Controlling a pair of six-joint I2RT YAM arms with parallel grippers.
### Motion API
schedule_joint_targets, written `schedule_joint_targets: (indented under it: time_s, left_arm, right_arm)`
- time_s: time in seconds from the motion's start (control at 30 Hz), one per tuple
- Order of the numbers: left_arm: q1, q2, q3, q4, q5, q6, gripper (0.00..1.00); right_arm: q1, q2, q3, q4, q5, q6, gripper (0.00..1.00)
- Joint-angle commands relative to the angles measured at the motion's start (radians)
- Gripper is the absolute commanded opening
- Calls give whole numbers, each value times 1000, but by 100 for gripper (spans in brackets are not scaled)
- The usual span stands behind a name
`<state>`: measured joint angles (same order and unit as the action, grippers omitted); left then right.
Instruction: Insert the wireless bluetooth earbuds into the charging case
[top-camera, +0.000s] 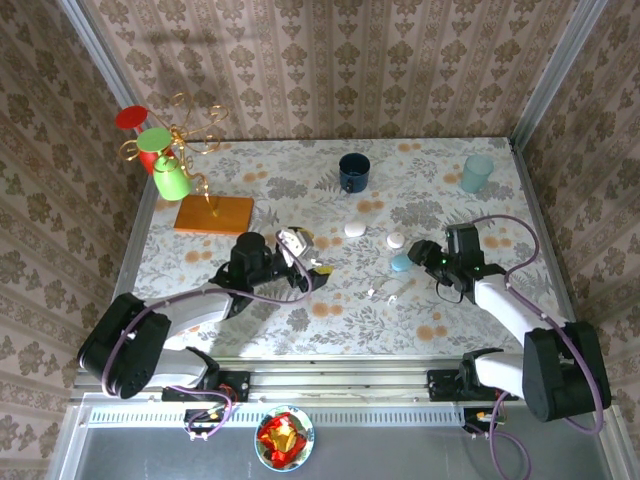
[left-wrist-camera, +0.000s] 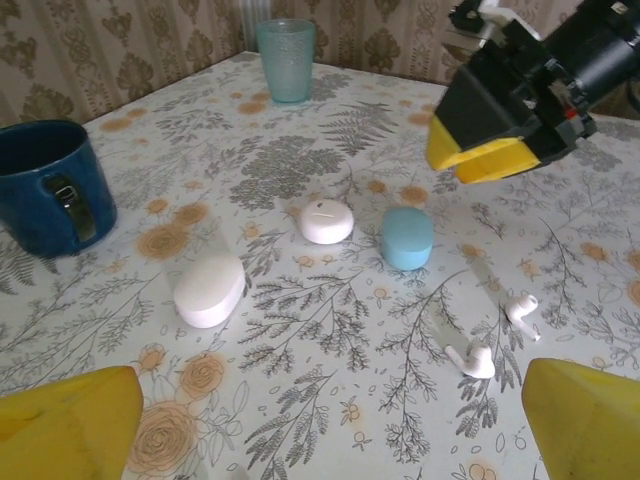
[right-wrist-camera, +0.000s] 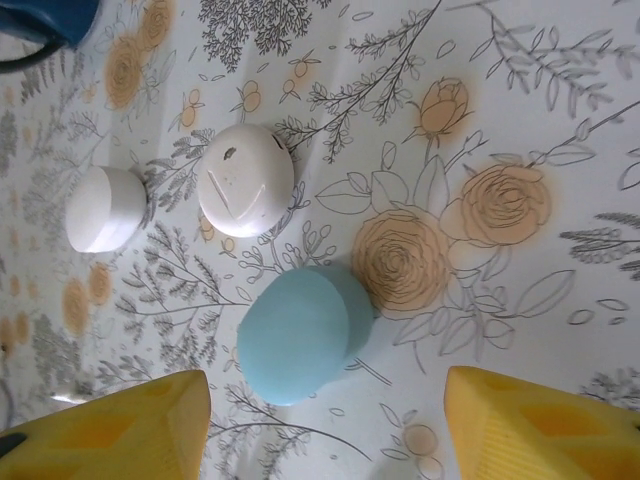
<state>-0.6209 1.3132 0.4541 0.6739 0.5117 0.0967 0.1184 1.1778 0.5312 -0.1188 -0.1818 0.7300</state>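
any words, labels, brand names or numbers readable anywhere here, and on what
No text can be read: no words, brands or numbers show on any object.
white round case: a few thin marks on top, not letters.
light blue case: plain.
blue mug: plain on the side shown.

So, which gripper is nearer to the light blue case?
Right. The right gripper hovers right at the light blue case, open fingers straddling its near edge. The left gripper, open too, stands well off to the case's left.
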Motion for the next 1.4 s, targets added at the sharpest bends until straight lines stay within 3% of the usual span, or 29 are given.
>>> schedule_joint_targets:
  time_s: [0.0, 0.23, 0.37, 0.5, 0.63, 0.77, 0.9, 1.2, 1.37]
  left_arm:
    - [46, -59, -1, -23, -55, -78, 96]
    - [95, -200, -20, -237, -222, -92, 98]
    - [95, -281, -15, -414, -397, -129, 97]
    - [104, -352, -4, -600, -539, -143, 96]
    - [140, -372, 23, -687, -559, -172, 93]
    - [150, -319, 98, -845, -609, -177, 95]
    - [151, -246, 158, -966, -636, -52, 97]
    - [158, 63, 284, -1012, -696, 91, 93]
    - [198, 138, 321, -1021, -660, 123, 89]
  right_arm:
    - [23, -27, 75, -144, 76, -123, 64]
    - [123, 37, 186, -243, 142, -265, 65]
    - [211, 115, 273, -298, 208, -308, 66]
    - [274, 170, 318, -283, 196, -303, 66]
    - [303, 188, 319, -220, 162, -264, 66]
    - [303, 200, 321, -196, 151, -249, 66]
    - [302, 206, 341, -215, 130, -252, 65]
    - [306, 190, 351, -235, 105, -268, 65]
    - [308, 174, 334, -218, 96, -250, 65]
